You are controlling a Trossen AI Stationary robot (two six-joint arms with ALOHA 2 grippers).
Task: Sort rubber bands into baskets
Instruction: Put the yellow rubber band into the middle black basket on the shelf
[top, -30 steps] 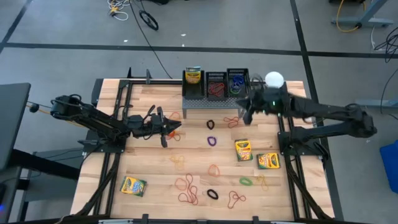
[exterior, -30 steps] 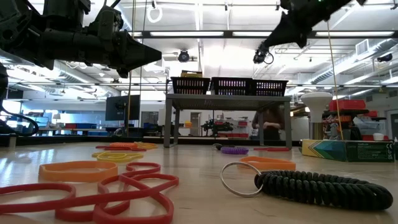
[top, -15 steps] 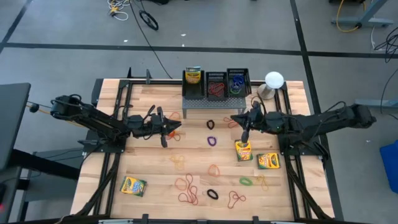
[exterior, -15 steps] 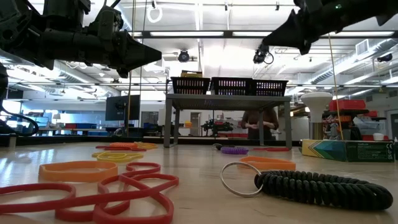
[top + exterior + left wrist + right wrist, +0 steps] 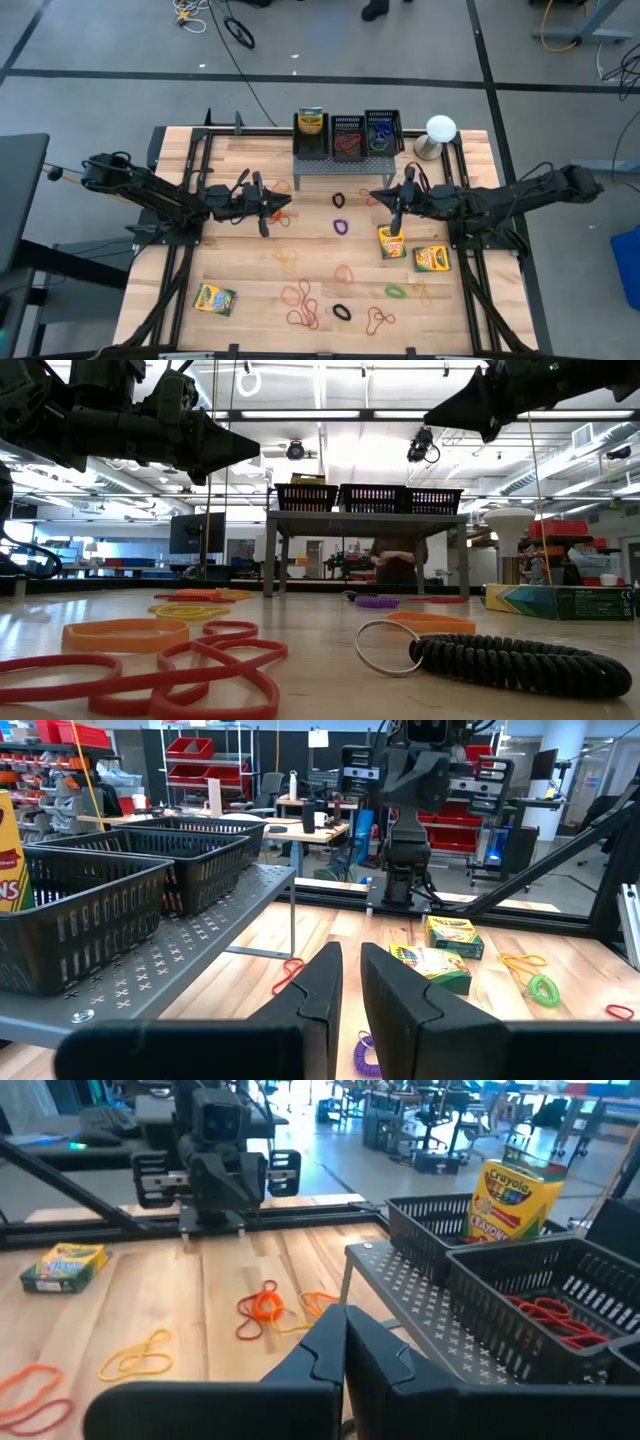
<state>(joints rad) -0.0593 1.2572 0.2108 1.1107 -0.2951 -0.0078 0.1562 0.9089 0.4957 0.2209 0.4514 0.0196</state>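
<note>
While overhead hides it, wrist views show right gripper [image 5: 345, 1342] jaws clenched, left gripper [image 5: 350, 982] jaws slightly parted.

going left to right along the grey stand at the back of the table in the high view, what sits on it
crayon box standing in the first basket → middle basket holding red rubber bands → third basket holding blue rubber bands
</note>
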